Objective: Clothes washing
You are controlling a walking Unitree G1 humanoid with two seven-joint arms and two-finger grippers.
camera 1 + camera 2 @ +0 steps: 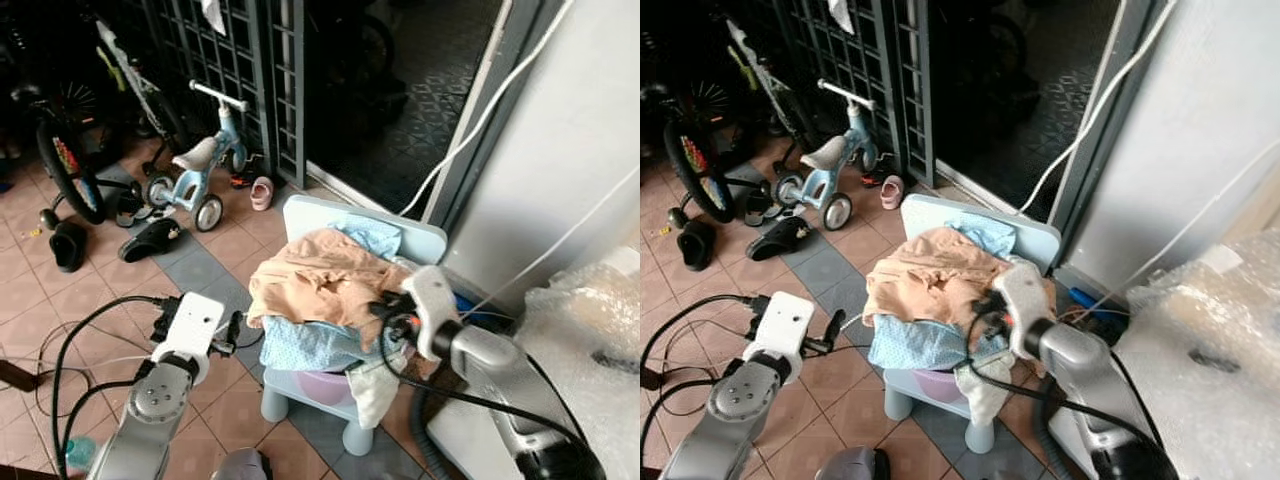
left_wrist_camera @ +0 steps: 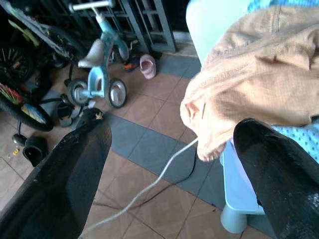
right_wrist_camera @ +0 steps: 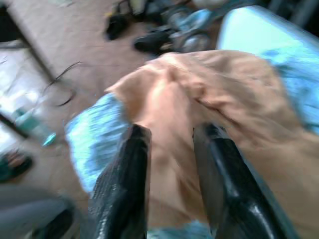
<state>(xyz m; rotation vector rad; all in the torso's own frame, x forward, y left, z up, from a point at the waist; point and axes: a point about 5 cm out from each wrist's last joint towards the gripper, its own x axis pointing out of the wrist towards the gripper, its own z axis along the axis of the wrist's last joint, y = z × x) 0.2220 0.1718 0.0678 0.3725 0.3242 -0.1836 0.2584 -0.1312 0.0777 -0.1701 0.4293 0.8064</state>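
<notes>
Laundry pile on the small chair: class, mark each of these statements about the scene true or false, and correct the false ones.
1. The peach garment lies on top of the pile. True.
2. The right end effector has peach cloth between its fingers. True.
3. The left end effector grips the blue patterned cloth. False: it is open, beside the chair, touching no cloth.
4. The child's tricycle stands on the chair. False: it stands on the tiled floor near the metal gate.
5. The chair is red. False: it is pale blue.
</notes>
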